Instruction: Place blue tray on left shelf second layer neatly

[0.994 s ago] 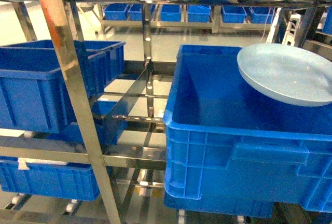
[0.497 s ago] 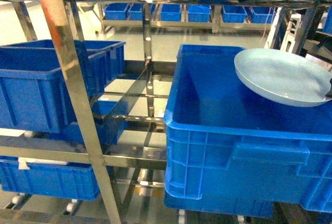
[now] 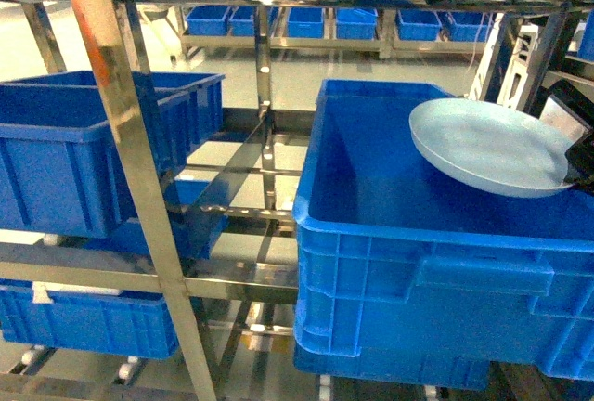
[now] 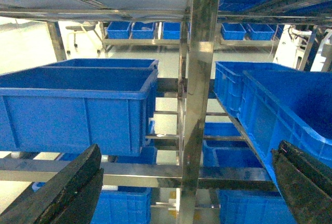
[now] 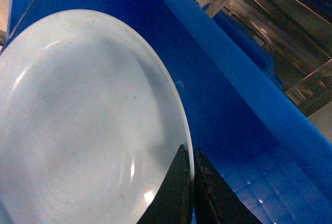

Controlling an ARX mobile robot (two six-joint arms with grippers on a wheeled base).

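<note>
The blue tray [image 3: 487, 146] is a pale sky-blue oval dish, tilted and hovering over the open top of a big deep-blue crate [image 3: 418, 262] at the right. My right gripper [image 3: 580, 174] is shut on the tray's right rim at the frame edge. In the right wrist view its two dark fingers [image 5: 188, 149] pinch the rim of the tray [image 5: 88, 120], with the crate's inner wall [image 5: 249, 79] behind. The left shelf [image 3: 121, 141] is a shiny steel rack with rail tiers. My left gripper [image 4: 189, 146] is open and empty, facing a steel post [image 4: 199, 79].
Blue crates [image 3: 74, 160] sit on the rack's left tier, with another [image 3: 83, 322] below. A row of small blue crates [image 3: 306, 22] stands on a far rack. A crate [image 4: 78, 110] fills the left of the left wrist view.
The blue tray has moved left and slightly down over the big crate. My right gripper has come into the head view at the right edge.
</note>
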